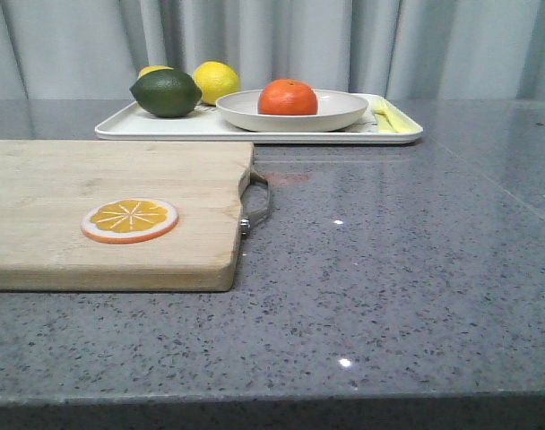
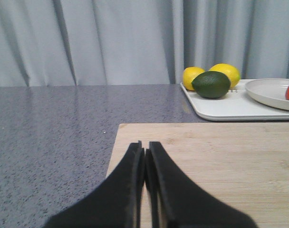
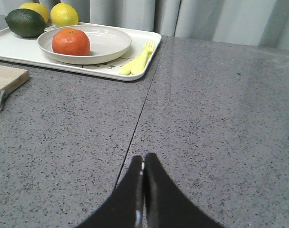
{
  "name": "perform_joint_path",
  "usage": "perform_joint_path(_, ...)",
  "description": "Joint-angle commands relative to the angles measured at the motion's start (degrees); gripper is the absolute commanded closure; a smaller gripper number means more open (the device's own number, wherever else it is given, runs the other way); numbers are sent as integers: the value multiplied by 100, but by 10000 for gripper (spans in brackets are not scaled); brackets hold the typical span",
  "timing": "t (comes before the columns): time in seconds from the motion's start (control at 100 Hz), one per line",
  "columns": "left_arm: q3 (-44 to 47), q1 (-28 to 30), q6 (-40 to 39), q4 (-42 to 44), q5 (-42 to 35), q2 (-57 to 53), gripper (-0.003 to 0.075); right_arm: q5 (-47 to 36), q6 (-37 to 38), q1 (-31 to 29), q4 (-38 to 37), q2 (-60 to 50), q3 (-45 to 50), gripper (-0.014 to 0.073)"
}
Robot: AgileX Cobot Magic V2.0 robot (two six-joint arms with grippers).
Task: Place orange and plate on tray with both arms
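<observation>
From my remote station, the front view shows the flat rectangular white tray (image 1: 255, 128) at the far side of the grey speckled stone table (image 1: 389, 269), its long axis running left to right across the view, parallel to the table's far edge. On the tray rests the wide shallow off-white plate (image 1: 335, 112), toward the tray's right half, sitting level. The glossy red-orange orange (image 1: 288, 97) lies inside the plate, left of the plate's centre; I see it upright, its flattened axis vertical, though I cannot make out the stem dimple clearly.

On the tray's left part sit a dark green oval lime (image 1: 166, 92), its long axis roughly along the tray's length, and behind it two yellow lemons (image 1: 216, 81). A pale yellow plastic fork (image 3: 140, 59) lies on the tray's right end, just beside the plate, tines pointing away from me.

Nearer, on the left, lies a light wooden cutting board (image 1: 102, 215) with a metal handle loop (image 1: 259, 202) on its right edge; a flat orange slice (image 1: 130, 219) rests on it.

The left gripper (image 2: 145, 156) hovers over the board's left part, its black fingers pressed nearly together, holding nothing. The right gripper (image 3: 143, 171) hangs above bare table, well apart from the tray, fingers likewise closed on nothing.
</observation>
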Motion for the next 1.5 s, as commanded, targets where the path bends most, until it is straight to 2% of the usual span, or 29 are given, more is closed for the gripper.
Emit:
perform_joint_path(0.0,-13,206,-175,11,-511,-104,739,-460,-69,-14,30,34,-156,654)
perform_joint_path(0.26,483,405,-878,438,-582,-409,739,-461,-69,-14,30,42,-157,654)
perform_joint_path(0.41,483,405,-879,476,-308,-409,739,-461,-69,-14,30,42,-157,654)
perform_joint_path(1.49,483,405,-840,476,-295,-409,739,-461,-69,-14,30,42,-157,654)
